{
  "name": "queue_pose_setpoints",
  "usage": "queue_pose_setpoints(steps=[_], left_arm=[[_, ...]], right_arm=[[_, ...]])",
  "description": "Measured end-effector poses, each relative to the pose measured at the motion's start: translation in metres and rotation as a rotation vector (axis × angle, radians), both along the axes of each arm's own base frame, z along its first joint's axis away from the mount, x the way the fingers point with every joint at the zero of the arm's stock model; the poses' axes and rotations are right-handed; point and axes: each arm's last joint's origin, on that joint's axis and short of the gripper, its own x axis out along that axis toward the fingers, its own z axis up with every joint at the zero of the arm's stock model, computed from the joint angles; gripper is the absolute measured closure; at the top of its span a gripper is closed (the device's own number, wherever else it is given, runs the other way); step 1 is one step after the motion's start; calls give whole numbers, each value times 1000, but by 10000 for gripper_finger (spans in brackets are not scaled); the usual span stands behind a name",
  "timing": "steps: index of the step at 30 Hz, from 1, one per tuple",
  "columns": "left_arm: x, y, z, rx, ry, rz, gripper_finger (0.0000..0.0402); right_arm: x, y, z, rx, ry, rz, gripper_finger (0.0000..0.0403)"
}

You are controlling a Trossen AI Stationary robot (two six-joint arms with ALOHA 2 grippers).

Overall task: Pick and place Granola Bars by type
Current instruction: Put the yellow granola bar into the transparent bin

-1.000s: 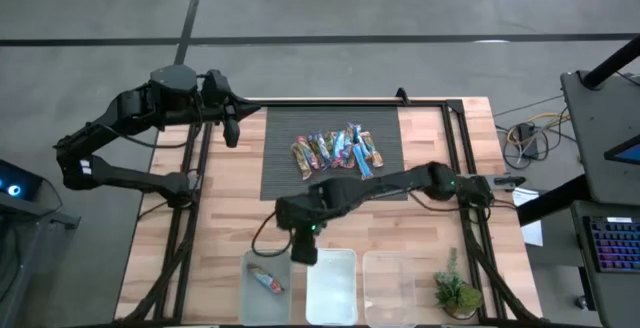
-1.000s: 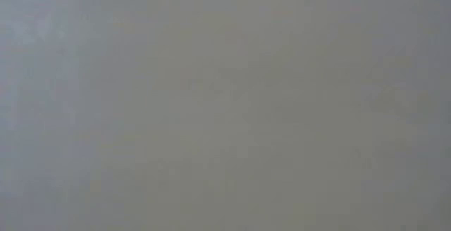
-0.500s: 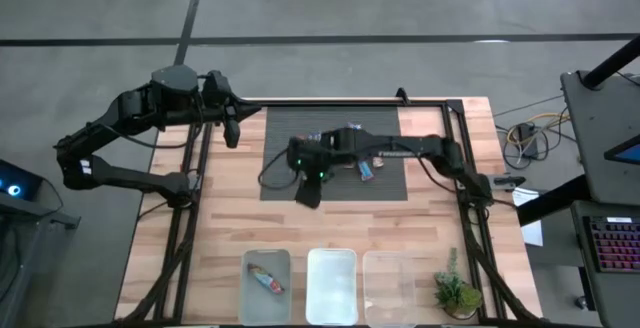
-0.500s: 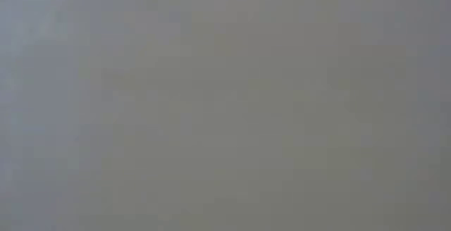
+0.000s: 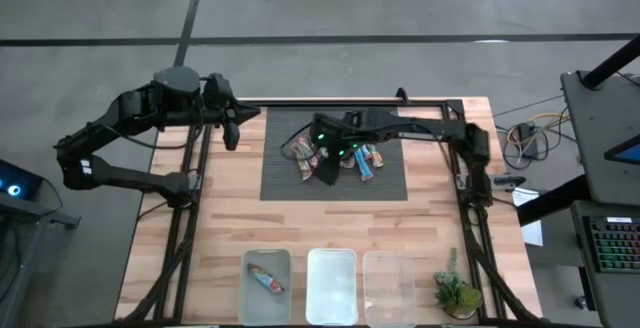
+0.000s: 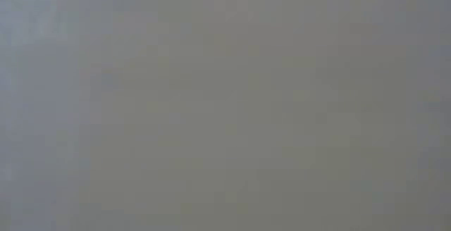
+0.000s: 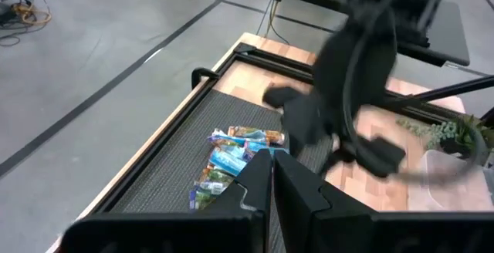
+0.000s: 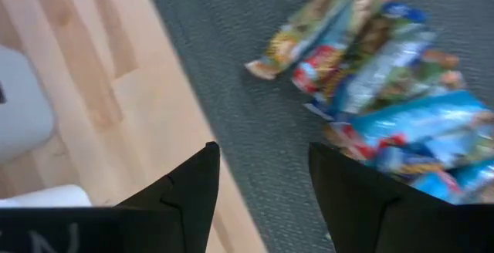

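The granola bars (image 5: 366, 158) lie in a heap of shiny blue, red and yellow wrappers on a dark mat (image 5: 283, 181); they show as well in the right wrist view (image 8: 370, 68) and the left wrist view (image 7: 231, 159). One more bar (image 5: 266, 279) lies in the left clear bin (image 5: 250, 298). My right gripper (image 5: 325, 171) (image 8: 262, 180) is open above the mat at the heap's near left side, touching nothing. My left gripper (image 5: 232, 131) (image 7: 272, 177) is shut and waits over the table's far left corner. The low view shows only flat grey.
Three clear bins stand in a row at the near edge: left, middle (image 5: 331, 286) and right (image 5: 389, 286). A small plant (image 5: 456, 292) stands at the near right corner. Black frame rails (image 5: 196, 183) run along the table's left, right and far sides.
My right gripper has swung from beside the left bin at the near edge toward the far edge, across the bare wood and onto the mat, ending at the heap of bars. The bar in the left bin has stayed put.
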Motion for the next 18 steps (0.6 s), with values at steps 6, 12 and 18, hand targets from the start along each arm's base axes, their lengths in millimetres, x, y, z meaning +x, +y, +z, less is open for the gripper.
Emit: queue_pose_setpoints(steps=[6,12,18], left_arm=[[0,0,-1,-2,6,1,401],[1,0,-1,-3,10,1,401],[7,2,-3,-17,17,6,401]], right_arm=[[-39,-14,9,4,-71,-93,213],[-73,-23,-5,28,-54,-184,213],[-99,-27,-12,13,-26,-228,213]])
